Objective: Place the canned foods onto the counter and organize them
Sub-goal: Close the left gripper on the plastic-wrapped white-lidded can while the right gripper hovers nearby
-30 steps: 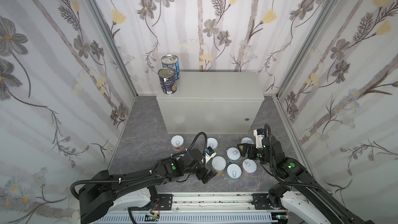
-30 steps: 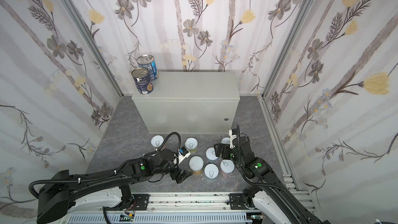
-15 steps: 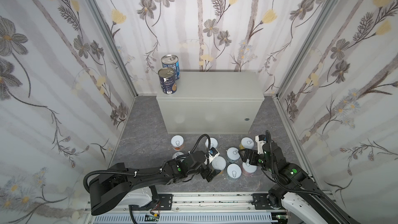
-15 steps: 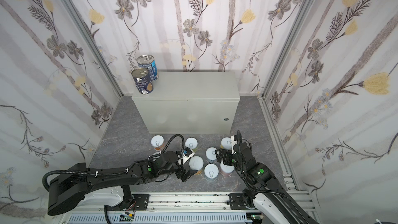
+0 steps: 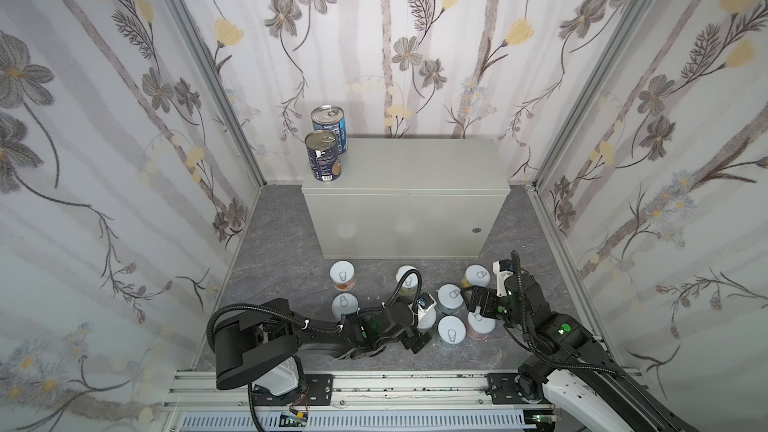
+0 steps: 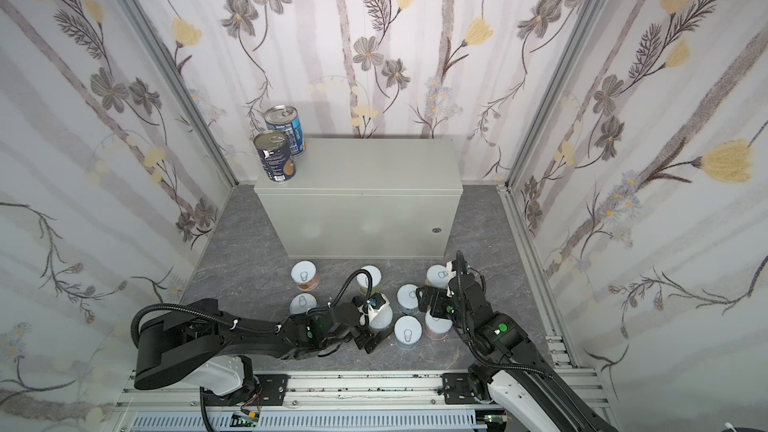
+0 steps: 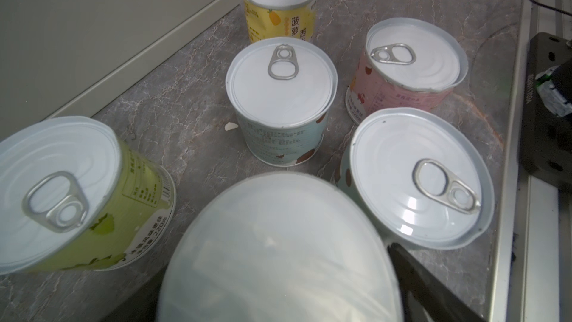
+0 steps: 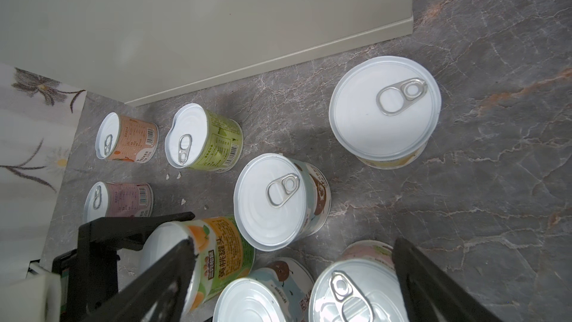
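Two tall dark-blue cans (image 5: 323,156) (image 5: 329,128) stand at the left end of the grey counter (image 5: 415,168). Several short white-lidded cans stand on the dark floor in front of it. My left gripper (image 5: 424,324) is shut on the orange-and-green can (image 8: 223,249), which still stands on the floor. Its blurred lid (image 7: 278,252) fills the left wrist view, with one finger (image 7: 414,271) against its rim. My right gripper (image 8: 294,244) is open low over the pink can (image 8: 356,292), which sits between its fingers beside a light-blue can (image 8: 257,302).
Loose cans around the grippers: yellow (image 5: 477,276), light-blue (image 5: 451,297), green (image 5: 406,280), orange (image 5: 342,276), mauve (image 5: 345,305). Flowered walls close in both sides. An aluminium rail (image 5: 374,388) runs along the near edge. The counter's front has a small round lock (image 5: 476,230).
My left gripper slid right onto the orange-and-green can and its jaws narrowed around it. My right gripper drew back and down from the yellow can to the pink one.
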`<state>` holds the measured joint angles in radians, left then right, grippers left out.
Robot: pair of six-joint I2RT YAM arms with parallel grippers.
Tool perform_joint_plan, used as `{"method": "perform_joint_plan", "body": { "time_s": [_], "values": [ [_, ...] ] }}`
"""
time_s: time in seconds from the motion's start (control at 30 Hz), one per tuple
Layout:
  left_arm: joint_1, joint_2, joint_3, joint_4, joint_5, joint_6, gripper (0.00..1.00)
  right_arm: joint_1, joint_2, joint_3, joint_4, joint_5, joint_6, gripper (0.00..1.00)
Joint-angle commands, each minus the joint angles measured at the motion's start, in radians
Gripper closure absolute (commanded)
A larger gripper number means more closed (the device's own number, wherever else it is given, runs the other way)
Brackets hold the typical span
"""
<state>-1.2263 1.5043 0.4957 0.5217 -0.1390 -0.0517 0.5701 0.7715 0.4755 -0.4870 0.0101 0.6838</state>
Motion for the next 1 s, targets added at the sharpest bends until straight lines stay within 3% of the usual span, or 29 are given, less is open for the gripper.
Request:
{"method": "perform_joint_plan", "body": {
  "time_s": [0.0, 0.23, 0.4, 0.73, 0.97],
  "values": [
    [-0.015, 0.006, 0.005, 0.097, -0.123, -0.011, 0.09, -0.001, 0.006, -0.004, 0.051, 0.016, 0.008, 0.00],
    [-0.017, 0.043, 0.035, 0.058, -0.240, -0.061, 0.15, 0.000, 0.022, 0.001, 0.062, 0.018, 0.000, 0.00],
    [-0.019, 0.025, 0.020, 0.039, -0.399, -0.135, 0.17, 0.000, 0.040, 0.018, 0.062, 0.026, -0.015, 0.00],
    [-0.017, 0.026, 0.050, -0.080, -0.527, -0.232, 0.12, 0.000, 0.084, 0.032, 0.080, 0.016, -0.032, 0.00],
    [-0.020, 0.061, 0.105, -0.208, -0.611, -0.342, 0.16, 0.000, 0.081, 0.026, 0.084, 0.022, -0.035, 0.00]
  ]
}}
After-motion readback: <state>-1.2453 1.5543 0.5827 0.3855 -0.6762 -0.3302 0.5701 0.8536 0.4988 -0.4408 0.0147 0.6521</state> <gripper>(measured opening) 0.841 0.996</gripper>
